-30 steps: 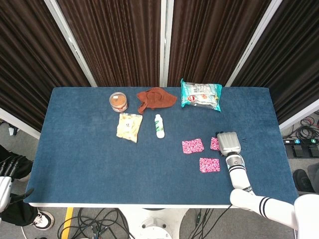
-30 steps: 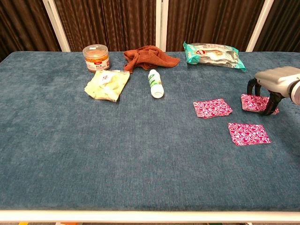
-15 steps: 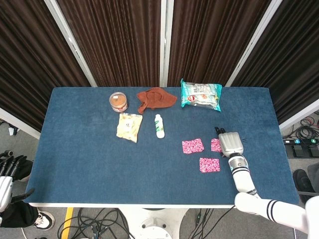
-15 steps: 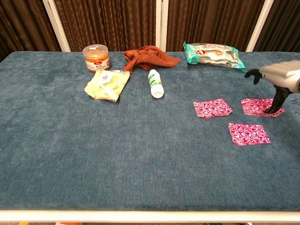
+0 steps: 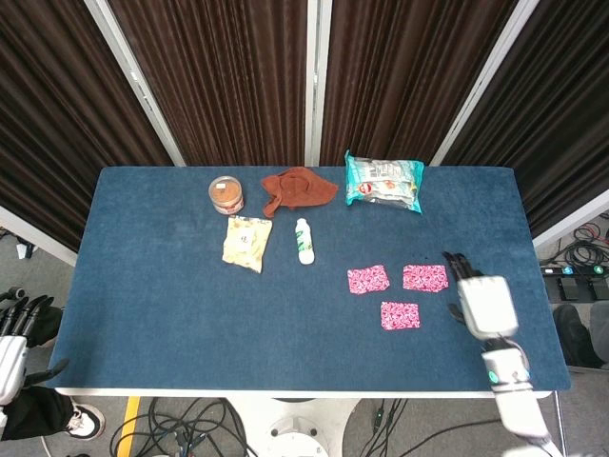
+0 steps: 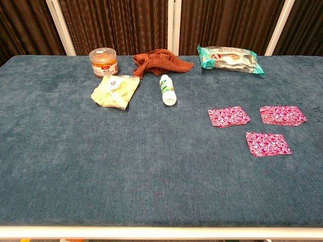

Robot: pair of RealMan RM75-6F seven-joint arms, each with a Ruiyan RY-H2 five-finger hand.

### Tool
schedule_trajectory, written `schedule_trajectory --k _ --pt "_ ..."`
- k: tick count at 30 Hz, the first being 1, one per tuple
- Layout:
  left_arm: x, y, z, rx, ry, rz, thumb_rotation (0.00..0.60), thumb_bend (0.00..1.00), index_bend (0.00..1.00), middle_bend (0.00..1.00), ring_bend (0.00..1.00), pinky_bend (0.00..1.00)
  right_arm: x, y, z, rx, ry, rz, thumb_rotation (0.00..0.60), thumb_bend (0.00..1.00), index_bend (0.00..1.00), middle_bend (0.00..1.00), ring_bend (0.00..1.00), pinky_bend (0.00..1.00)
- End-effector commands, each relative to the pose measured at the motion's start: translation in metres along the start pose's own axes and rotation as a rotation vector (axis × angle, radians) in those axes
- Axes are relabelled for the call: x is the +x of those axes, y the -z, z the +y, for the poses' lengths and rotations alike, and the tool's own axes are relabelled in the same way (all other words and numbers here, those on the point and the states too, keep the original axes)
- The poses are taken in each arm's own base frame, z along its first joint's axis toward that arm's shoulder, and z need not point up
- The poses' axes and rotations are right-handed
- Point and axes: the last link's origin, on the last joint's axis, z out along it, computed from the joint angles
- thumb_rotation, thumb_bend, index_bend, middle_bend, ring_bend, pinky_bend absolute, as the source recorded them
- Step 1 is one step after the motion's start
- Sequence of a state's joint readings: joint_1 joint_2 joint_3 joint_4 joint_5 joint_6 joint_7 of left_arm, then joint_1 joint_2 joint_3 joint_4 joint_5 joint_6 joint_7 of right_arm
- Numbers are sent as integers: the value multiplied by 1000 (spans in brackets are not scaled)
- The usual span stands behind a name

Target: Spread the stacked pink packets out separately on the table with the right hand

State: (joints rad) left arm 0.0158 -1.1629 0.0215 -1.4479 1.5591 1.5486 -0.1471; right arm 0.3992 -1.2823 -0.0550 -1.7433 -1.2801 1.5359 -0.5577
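**A:** So where are the packets?

**B:** Three pink packets, all flat on the table (image 5: 143,286), right-of-centre. One to the left (image 5: 368,279), one to its right (image 5: 424,277), one nearer the front edge (image 5: 400,315). In the chest view they sit at (image 6: 228,116), (image 6: 282,115) and (image 6: 267,143). None touch or overlap, blue cloth shows between each pair.

**A:** Any stack left?

**B:** The right-hand packet looks slightly thicker at its edge in the chest view. Can't tell if it's one packet or two. Otherwise I'd judge the spreading done or nearly so.

**A:** Right hand?

**B:** Right hand (image 5: 483,303) is above the table just beside that packet, toward the right edge, clear of it. Fingers (image 5: 455,262) are stretched forward and apart, nothing held. Only the head view shows it.

**A:** Left?

**B:** Left hand (image 5: 11,335) is off the left edge, above table level. Fingers point up, slightly apart, empty. It's parked, as the task is right-hand only.

**A:** Clutter?

**B:** Jar (image 5: 226,194), brown cloth (image 5: 298,188), teal bag (image 5: 383,181), yellow pouch (image 5: 246,242), small white bottle (image 5: 304,240). All toward the back, well apart from the packets.
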Motion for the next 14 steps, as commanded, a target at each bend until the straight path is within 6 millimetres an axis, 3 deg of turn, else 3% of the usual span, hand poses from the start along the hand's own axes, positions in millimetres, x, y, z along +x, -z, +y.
schedule_trajectory --k 1,6,14 --pt "1 -1 2 -8 -4 1 600 129 89 77 0 106 -1 91 39 -90 -31 32 600 45 13 34 7 39" --pt "4 -2 5 -15 -10 4 600 129 90 77 0 106 -11 135 67 -198 -142 35 600 11 0 0 0 0" --pt "-1 -2 14 -35 -14 -10 600 130 90 76 0 106 -17 143 80 -230 -168 49 600 11 0 0 0 0"
